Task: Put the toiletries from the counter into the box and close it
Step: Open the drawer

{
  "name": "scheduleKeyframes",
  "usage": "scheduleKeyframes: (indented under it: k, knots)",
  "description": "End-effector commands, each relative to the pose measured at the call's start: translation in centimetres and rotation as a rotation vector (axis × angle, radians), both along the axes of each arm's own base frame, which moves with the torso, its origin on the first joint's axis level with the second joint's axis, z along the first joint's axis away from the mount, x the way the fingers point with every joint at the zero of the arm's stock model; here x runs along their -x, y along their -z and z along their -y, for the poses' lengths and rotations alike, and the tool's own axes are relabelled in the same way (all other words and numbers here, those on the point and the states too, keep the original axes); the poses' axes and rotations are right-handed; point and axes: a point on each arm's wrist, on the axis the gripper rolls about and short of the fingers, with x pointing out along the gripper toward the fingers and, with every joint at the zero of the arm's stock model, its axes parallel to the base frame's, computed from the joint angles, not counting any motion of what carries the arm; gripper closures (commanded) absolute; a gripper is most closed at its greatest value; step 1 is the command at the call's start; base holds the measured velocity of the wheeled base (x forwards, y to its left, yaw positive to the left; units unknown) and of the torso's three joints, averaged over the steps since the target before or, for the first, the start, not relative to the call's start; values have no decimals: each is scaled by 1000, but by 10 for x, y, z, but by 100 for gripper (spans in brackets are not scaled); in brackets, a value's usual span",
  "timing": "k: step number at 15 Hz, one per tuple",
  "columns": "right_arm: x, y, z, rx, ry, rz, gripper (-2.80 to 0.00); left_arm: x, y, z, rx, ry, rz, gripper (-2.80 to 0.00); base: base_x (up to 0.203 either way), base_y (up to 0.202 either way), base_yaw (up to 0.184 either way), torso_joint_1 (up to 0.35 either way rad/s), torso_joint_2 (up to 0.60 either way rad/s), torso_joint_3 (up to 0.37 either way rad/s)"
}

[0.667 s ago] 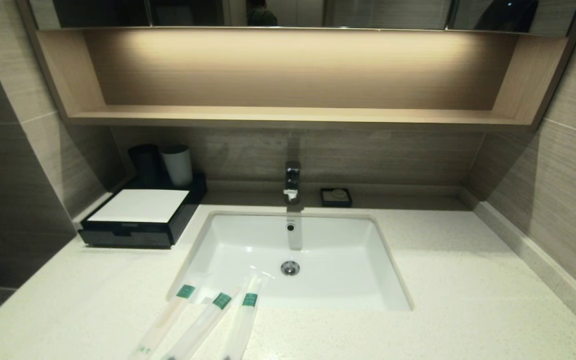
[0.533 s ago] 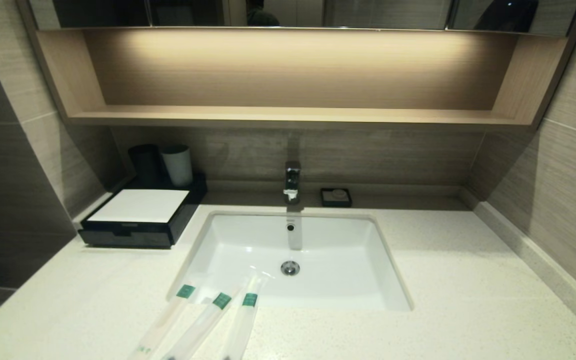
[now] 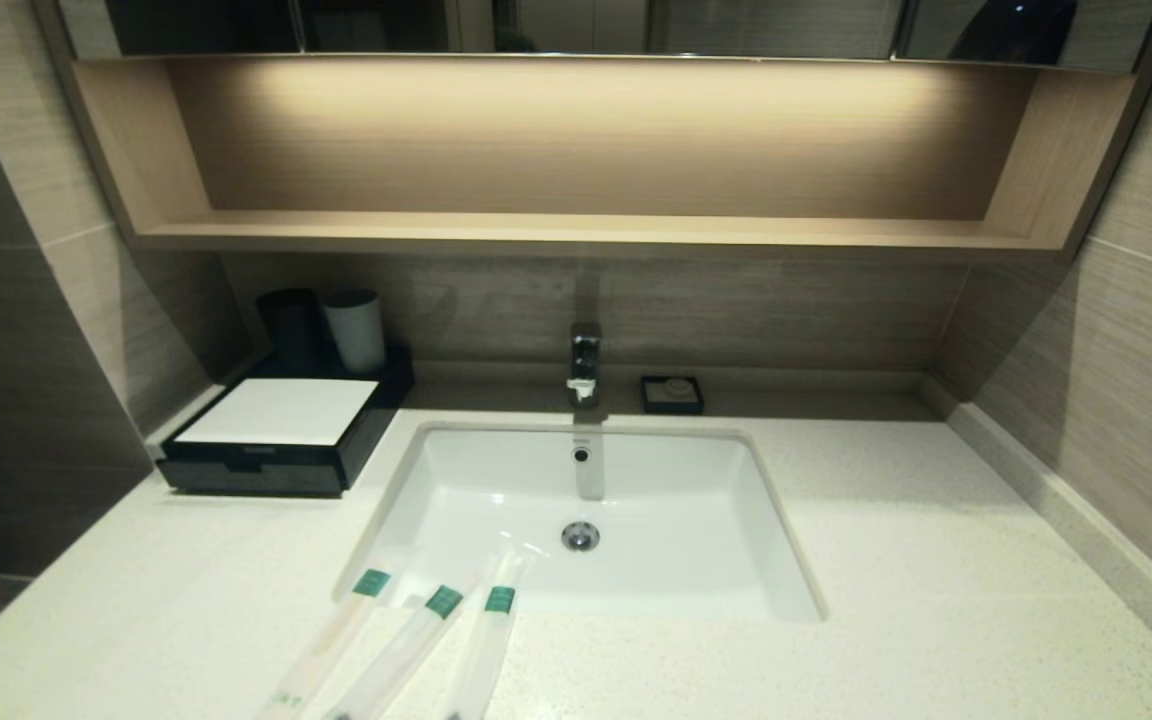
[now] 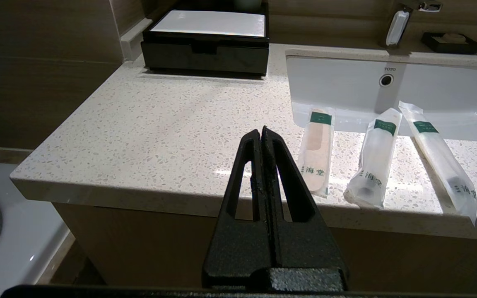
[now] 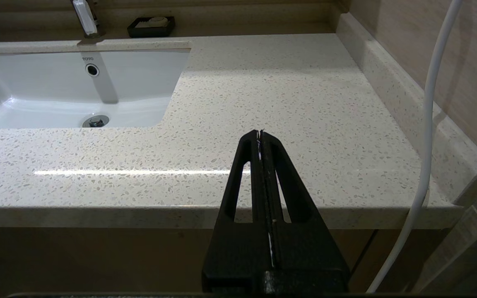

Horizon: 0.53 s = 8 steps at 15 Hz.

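Nothing moved since earlier: three slim translucent white plastic sachets (image 4: pixel 317 155) lie beside the white inset sink (image 3: pixel 636 500) on the speckled cream worktop (image 3: pixel 936 600), both tools (image 4: pixel 261 131) (image 5: pixel 259 133) pressed together, so open the black white-topped drawer box (image 3: pixel 276 440) beyond the sink's corner first.

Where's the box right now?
In the head view the box sits at the back left of the counter, left of the sink, drawer shut, two cups standing at its rear.

faucet (image 3: pixel 585 362) behind sink | soap dish (image 3: pixel 672 393) beside it | two cups (image 3: pixel 354 330) back left | wall shelf (image 3: pixel 576 232) above
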Motion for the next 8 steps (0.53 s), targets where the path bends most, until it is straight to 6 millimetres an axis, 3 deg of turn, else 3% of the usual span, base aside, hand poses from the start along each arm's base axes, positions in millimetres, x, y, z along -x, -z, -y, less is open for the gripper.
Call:
scheduleKeyframes:
  k: [1, 8]
  knots:
    - [0, 0, 0, 0, 0, -1, 0, 0, 0, 0, 2, 0, 1, 0, 0, 0, 0, 0, 0, 0]
    - [0, 0, 0, 0, 0, 0, 0, 0, 0, 0, 0, -2, 1, 0, 0, 0, 0, 0, 0, 0]
